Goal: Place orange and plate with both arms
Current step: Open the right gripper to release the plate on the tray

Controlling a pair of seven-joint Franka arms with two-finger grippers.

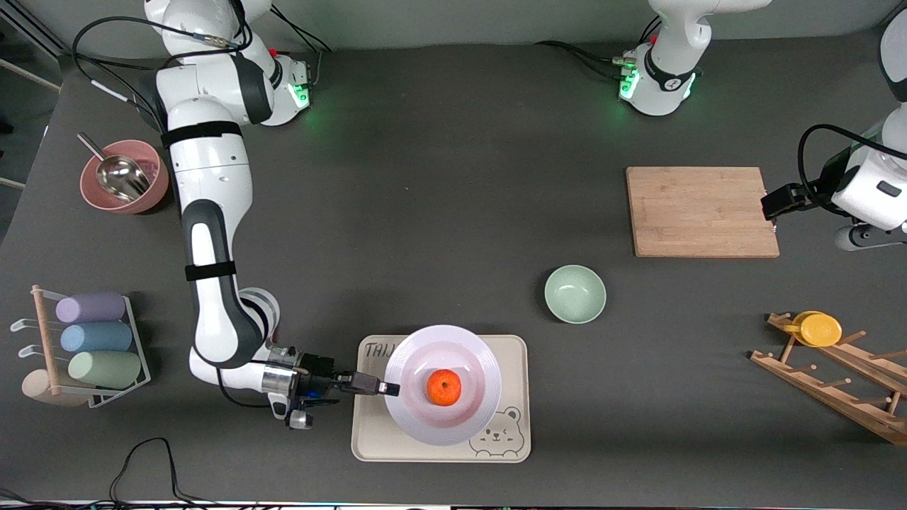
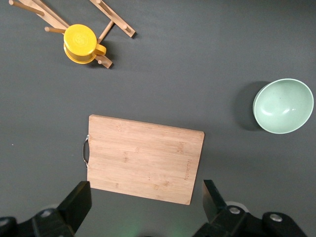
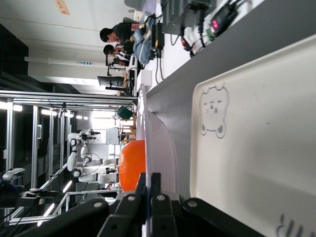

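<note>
The white plate (image 1: 443, 382) is in the air well above the cream bear tray (image 1: 510, 425), near the front camera. The orange (image 1: 444, 387) lies in the middle of the plate. My right gripper (image 1: 388, 387) is shut on the plate's rim at the edge toward the right arm's end. The right wrist view shows its fingers (image 3: 149, 180) pinching the thin rim of the plate (image 3: 160, 143), with the orange (image 3: 132, 163) and the tray (image 3: 256, 128) beside them. My left gripper (image 1: 772, 205) waits open and empty over the edge of the cutting board (image 2: 146, 191).
A wooden cutting board (image 1: 701, 211) lies toward the left arm's end, a pale green bowl (image 1: 575, 293) beside the tray. A wooden rack holds a yellow cup (image 1: 818, 329). A pink bowl with a scoop (image 1: 124, 177) and a rack of cups (image 1: 92, 338) stand at the right arm's end.
</note>
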